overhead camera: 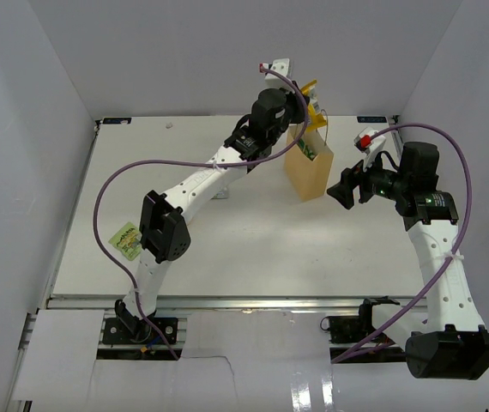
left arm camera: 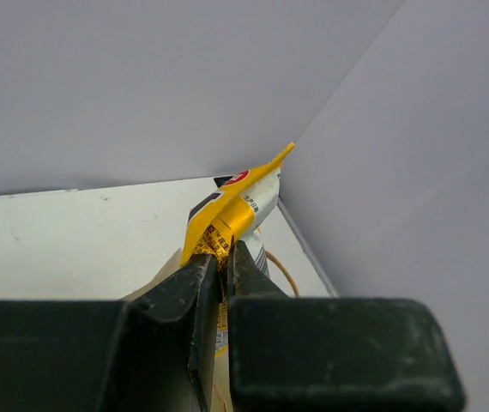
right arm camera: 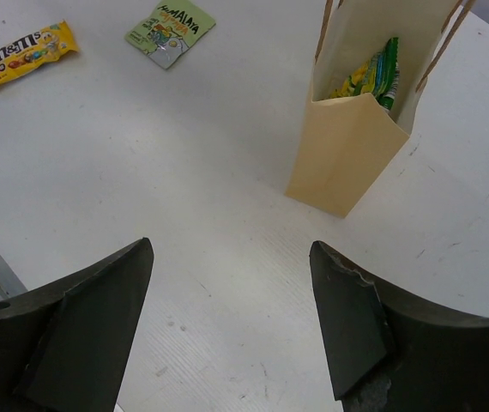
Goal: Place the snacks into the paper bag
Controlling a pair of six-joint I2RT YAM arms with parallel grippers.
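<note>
The left gripper point(left arm camera: 225, 259) is pinched narrow on the middle of the yellow bar wrapper point(left arm camera: 226, 219). The wrapper stands up out of the jaws, above the open mouth of the paper bag point(overhead camera: 309, 172), which sits at about 1 o'clock on the surface point(right arm camera: 184, 172). Holding the bar by its middle and high over the mouth probably lets it drop in lengthwise, clear of the cord handles.

The right gripper point(right arm camera: 230, 256) is spread wide and holds nothing. It hovers near the bag's 3 o'clock side in the top view, likely ready to steady the light bag if it tips.

A crinkly green-white packet point(right arm camera: 377, 73) already lies inside the bag. From the right wrist view, an M&M's pack point(right arm camera: 28, 53) and a green-white pouch point(right arm camera: 170, 21) wait on the surface at about 10 o'clock from the bag.
</note>
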